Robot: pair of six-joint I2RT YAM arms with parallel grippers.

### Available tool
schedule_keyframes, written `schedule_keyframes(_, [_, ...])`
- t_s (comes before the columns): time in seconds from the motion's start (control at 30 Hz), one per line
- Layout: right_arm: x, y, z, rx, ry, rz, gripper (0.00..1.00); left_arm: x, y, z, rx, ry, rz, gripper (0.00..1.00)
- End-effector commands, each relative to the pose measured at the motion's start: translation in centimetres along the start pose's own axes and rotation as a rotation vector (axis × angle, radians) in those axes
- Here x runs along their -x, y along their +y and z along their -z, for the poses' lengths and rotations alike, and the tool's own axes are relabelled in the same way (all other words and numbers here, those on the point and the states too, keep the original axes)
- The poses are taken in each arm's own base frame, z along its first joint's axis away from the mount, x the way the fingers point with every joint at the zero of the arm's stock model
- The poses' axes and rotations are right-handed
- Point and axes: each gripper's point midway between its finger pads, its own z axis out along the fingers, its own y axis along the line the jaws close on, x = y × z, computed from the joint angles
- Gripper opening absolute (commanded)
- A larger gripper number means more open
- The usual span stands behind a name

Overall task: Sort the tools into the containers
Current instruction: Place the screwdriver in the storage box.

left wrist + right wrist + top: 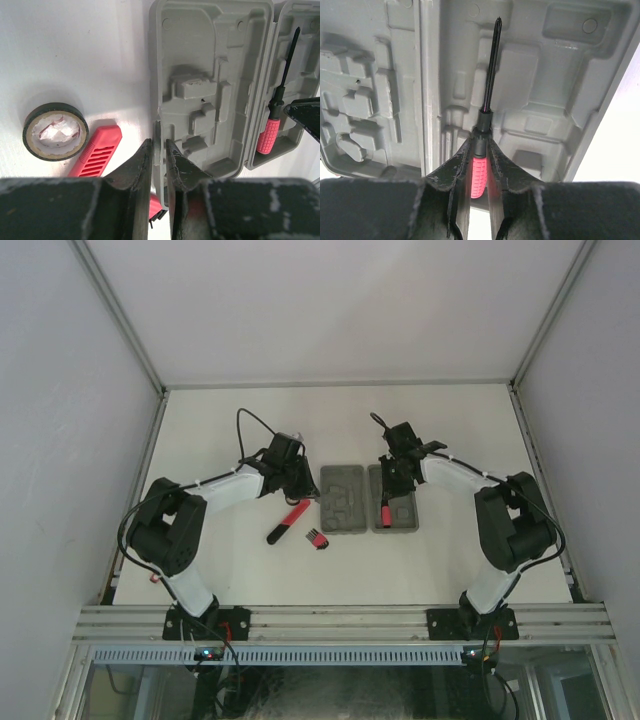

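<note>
The right fingers (457,172) are clamped on the black collar of the thin screwdriver (488,90), held low over the right half of the open grey tool case (520,70). I cannot tell whether it is seated in its recess. The left fingers (139,167) pinch the case's left rim. The other recesses in view look empty. On the desk (230,570), left of the case, lie the long red-black tool (288,520), the hex key set (316,537) and a black tape roll (55,131). Sorting looks barely begun.
</note>
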Motion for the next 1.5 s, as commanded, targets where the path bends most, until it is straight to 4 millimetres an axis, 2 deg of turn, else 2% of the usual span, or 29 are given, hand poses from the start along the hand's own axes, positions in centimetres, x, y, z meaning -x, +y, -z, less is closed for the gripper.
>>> schedule_keyframes(0.0, [0.4,0.5,0.0,0.009,-0.009,0.0,0.16,0.6,-1.2,1.1,-0.045,-0.04,-0.002,0.21])
schedule_keyframes(0.57, [-0.6,-0.2,-1.7,-0.025,0.044,0.013,0.13,0.5,-1.1,1.1,-0.038,-0.033,-0.005,0.2])
schedule_keyframes(0.93, [-1.9,-0.8,-2.8,-0.056,0.133,0.024,0.07,0.4,-1.2,0.8,-0.043,-0.028,-0.004,0.2])
schedule_keyframes(1.13, [-3.6,-1.3,-4.0,-0.08,0.221,0.03,0.0,0.4,-1.3,0.5,-0.052,-0.023,-0.004,0.18])
schedule_keyframes(1.47, [-7.7,-2.0,-6.3,-0.106,0.391,0.04,0.0,0.5,-2.2,0.3,-0.072,-0.015,-0.031,0.05])
